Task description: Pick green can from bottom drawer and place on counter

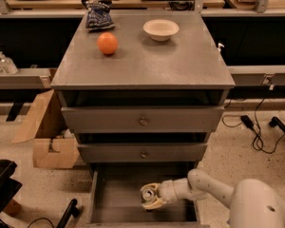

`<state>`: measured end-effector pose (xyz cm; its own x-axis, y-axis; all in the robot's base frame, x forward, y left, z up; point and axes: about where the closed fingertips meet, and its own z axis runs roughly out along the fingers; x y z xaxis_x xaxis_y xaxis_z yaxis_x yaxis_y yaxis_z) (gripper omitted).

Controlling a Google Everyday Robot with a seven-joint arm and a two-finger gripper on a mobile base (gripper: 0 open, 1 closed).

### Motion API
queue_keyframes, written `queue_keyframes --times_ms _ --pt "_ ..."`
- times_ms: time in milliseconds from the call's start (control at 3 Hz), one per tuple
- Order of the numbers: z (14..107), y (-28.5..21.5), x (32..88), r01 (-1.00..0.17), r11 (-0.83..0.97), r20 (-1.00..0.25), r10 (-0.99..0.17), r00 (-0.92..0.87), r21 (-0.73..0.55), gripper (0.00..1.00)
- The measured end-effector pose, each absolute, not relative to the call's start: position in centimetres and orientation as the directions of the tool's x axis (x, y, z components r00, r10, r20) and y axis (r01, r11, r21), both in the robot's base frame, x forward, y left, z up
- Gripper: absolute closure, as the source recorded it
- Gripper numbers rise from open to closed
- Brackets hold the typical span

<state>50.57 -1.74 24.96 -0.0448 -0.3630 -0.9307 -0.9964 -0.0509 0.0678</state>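
Note:
The bottom drawer [115, 212] is pulled open below the two upper grey drawers. Inside it, the green can [148, 192] shows its silver top, tilted toward the camera. My gripper [151, 197] reaches in from the lower right on a white arm, and its pale fingers [154, 204] close around the can near the drawer's middle. The can's green body is mostly hidden by the fingers. The counter [147, 61] is the broad grey top of the cabinet above.
On the counter stand an orange ball [107, 43], a white bowl [160, 29] and a blue snack bag [97, 14]. A cardboard box [47, 148] lies left of the cabinet. Cables [256, 132] run on the floor to the right. A black object [2, 184] is at the lower left.

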Motion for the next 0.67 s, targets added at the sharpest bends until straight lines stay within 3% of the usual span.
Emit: queue_keyframes --times_ms 667 --pt "38.1 -10.4 52.7 -0.991 -0.004 -0.948 -0.289 -0.130 0.137 1.00"
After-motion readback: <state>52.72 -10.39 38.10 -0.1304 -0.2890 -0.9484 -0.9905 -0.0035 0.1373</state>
